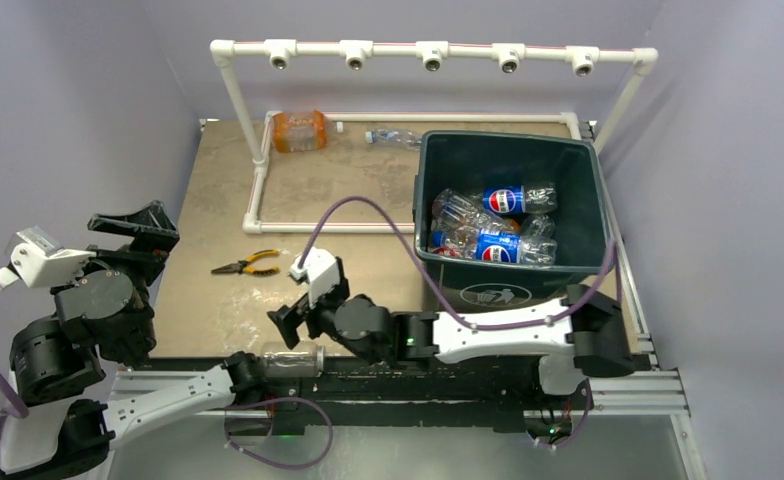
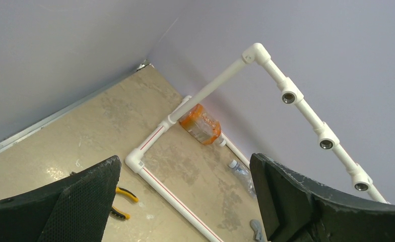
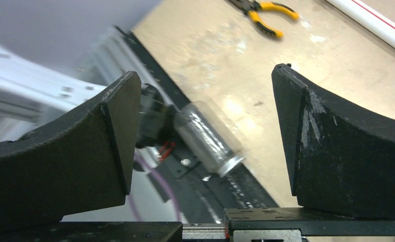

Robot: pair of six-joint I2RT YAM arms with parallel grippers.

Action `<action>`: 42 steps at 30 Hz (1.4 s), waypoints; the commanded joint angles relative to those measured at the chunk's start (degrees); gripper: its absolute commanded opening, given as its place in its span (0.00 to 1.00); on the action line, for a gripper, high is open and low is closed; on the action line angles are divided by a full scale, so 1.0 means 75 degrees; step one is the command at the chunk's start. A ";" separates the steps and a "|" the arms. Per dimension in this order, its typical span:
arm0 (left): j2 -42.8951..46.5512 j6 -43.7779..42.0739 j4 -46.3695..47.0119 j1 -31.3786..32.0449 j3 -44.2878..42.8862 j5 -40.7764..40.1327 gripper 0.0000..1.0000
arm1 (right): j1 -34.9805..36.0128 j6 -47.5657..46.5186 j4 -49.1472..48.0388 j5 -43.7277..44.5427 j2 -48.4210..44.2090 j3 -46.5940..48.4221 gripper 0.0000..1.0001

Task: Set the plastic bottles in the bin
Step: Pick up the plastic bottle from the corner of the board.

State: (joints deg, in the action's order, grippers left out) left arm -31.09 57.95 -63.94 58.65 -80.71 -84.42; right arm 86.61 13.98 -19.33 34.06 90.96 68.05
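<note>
Clear bottle [image 3: 205,143] lies at the table's [image 3: 286,50] near edge, just ahead of the right gripper's [image 3: 205,93] spread, empty jaws.

The left arm [image 1: 163,393] and right arm [image 1: 498,340] pair smooth white link shells with bulky black joint housings, trail purple cables [image 1: 358,199], carry white wrist camera blocks [image 1: 38,255], and end in the left gripper [image 2: 185,159] and right gripper [image 3: 205,75] with curved, scuffed matte-black fingers [image 3: 336,146].
</note>
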 commanded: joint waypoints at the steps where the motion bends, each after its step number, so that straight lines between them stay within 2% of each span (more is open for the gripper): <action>1: -0.0152 0.0128 -0.0427 0.0019 0.0109 -0.0114 0.99 | -0.0025 -0.0970 -0.0228 -0.0044 0.0461 -0.0001 0.94; 14: 0.0241 0.0300 -0.0508 0.0019 0.0832 0.0323 0.99 | -0.0371 -0.1263 0.1677 -0.3263 0.0592 -0.0542 0.98; 23: 0.0120 0.0476 -0.0377 0.0019 0.1222 0.0577 0.99 | -0.0462 -0.1547 0.1985 -0.4118 0.1601 0.0128 0.97; 28: 0.0067 0.0523 -0.0327 0.0019 0.1375 0.0706 0.99 | -0.0478 -0.1556 0.1949 -0.3895 0.2022 0.0159 0.94; 37: 0.0146 0.0622 -0.0307 0.0019 0.1563 0.0861 0.99 | -0.0567 -0.1495 0.1729 -0.3906 0.2700 0.0287 0.85; 42: 0.0218 0.0617 -0.0259 0.0019 0.1562 0.0874 0.99 | -0.0567 -0.1480 0.1612 -0.3988 0.2682 0.0229 0.73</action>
State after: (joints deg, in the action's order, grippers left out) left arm -29.67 62.00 -66.94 58.65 -69.19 -78.06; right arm 82.56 3.42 -4.99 4.78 112.25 68.14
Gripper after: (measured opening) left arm 0.991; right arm 0.781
